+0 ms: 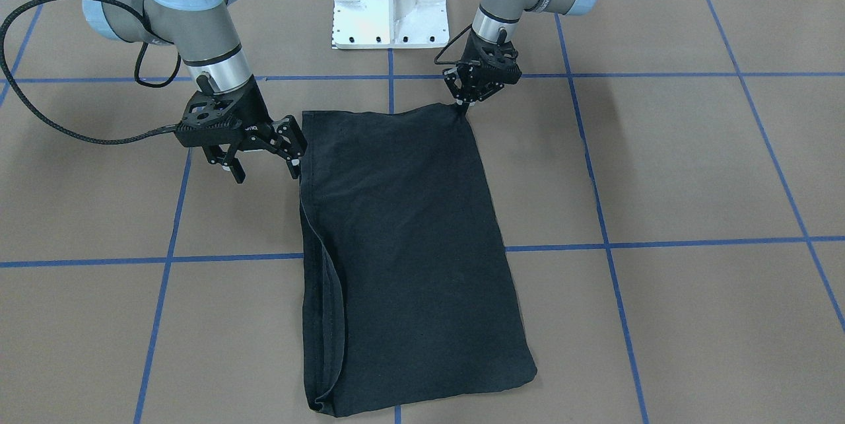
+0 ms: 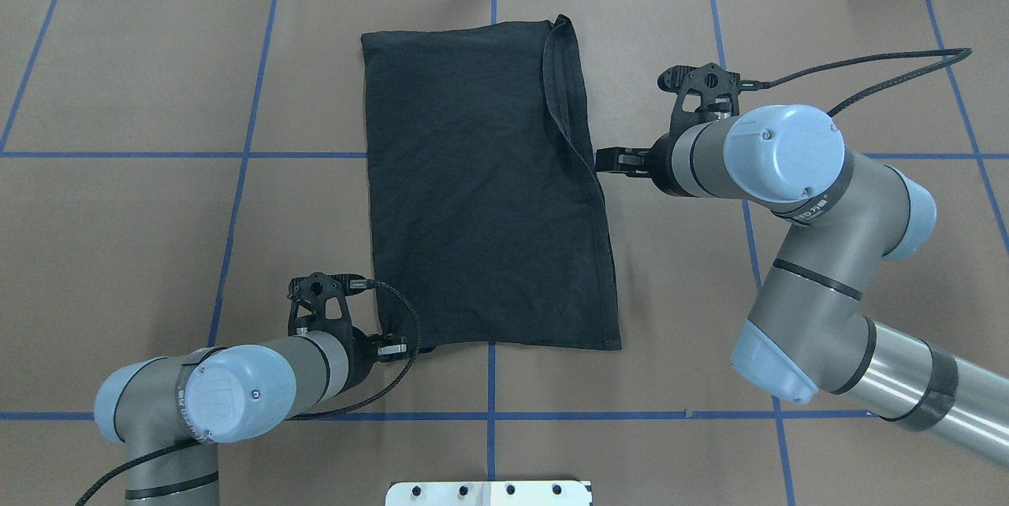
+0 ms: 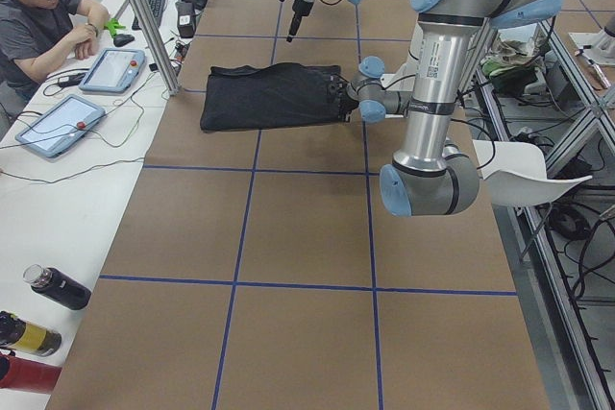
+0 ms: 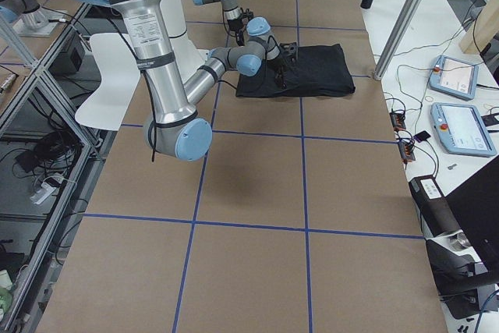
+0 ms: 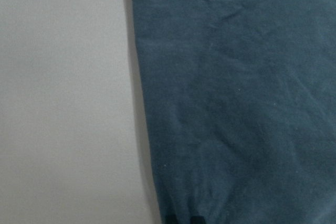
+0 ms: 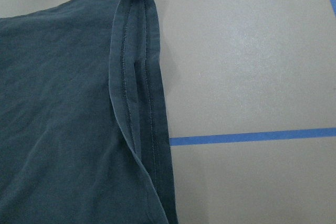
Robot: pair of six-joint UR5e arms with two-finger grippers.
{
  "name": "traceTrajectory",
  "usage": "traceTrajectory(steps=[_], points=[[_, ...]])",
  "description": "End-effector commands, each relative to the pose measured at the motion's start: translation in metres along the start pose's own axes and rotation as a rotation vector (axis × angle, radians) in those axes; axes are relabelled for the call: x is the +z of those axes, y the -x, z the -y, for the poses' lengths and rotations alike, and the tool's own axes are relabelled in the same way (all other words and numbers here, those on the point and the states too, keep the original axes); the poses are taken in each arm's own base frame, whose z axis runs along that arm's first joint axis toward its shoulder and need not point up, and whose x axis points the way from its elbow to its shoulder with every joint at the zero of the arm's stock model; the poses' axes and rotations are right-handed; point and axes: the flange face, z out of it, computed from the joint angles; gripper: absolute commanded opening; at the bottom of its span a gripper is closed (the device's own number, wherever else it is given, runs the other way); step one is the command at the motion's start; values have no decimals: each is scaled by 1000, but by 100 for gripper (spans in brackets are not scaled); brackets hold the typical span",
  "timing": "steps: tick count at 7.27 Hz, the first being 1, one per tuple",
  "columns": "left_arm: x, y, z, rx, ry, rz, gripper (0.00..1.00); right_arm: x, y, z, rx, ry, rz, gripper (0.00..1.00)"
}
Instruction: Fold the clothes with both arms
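The black T-shirt point(image 1: 403, 246) lies folded into a long rectangle on the brown table, plain black side up, with its graphic hidden. It also shows from overhead point(image 2: 481, 191). My left gripper point(image 1: 464, 106) is shut on the shirt's corner nearest my base, low at the table; from overhead it sits at that near left corner point(image 2: 406, 348). The left wrist view shows fabric point(image 5: 236, 103) puckering toward the fingertips. My right gripper point(image 1: 266, 175) is open and empty, one finger right beside the shirt's long hemmed edge point(image 6: 139, 93); from overhead it is at that edge's middle point(image 2: 607, 161).
The white bolted pedestal point(image 1: 389, 4) stands between the arms. Blue tape lines point(image 1: 231, 257) grid the table. In the exterior left view an operator point(image 3: 43, 16) sits by tablets point(image 3: 113, 69), with a metal post point(image 3: 154, 26) and bottles point(image 3: 58, 287) along that side.
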Motion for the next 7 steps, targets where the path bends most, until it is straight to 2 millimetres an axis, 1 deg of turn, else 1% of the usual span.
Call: traceTrajectory(steps=[1, 2, 3, 4, 5, 6, 7], points=[[-8, -6, 2, -3, -1, -19, 0, 2, 6, -8, 99, -11, -5, 100], [-9, -7, 3, -4, -2, -22, 0, 12, 22, -37, 163, -34, -13, 100], [-9, -8, 2, -3, -1, -23, 0, 20, 34, -66, 232, -39, -31, 98], [-8, -8, 3, -4, -1, -22, 0, 22, 56, -82, 301, -15, -65, 97], [-8, -7, 3, -3, -1, -20, 0, 25, 73, -108, 347, 1, -100, 95], [-8, -8, 2, -3, 0, -22, 0, 28, 81, -134, 363, -13, -102, 93], [-8, -8, 3, -4, -1, -22, 0, 34, 85, -154, 370, -19, -111, 91]])
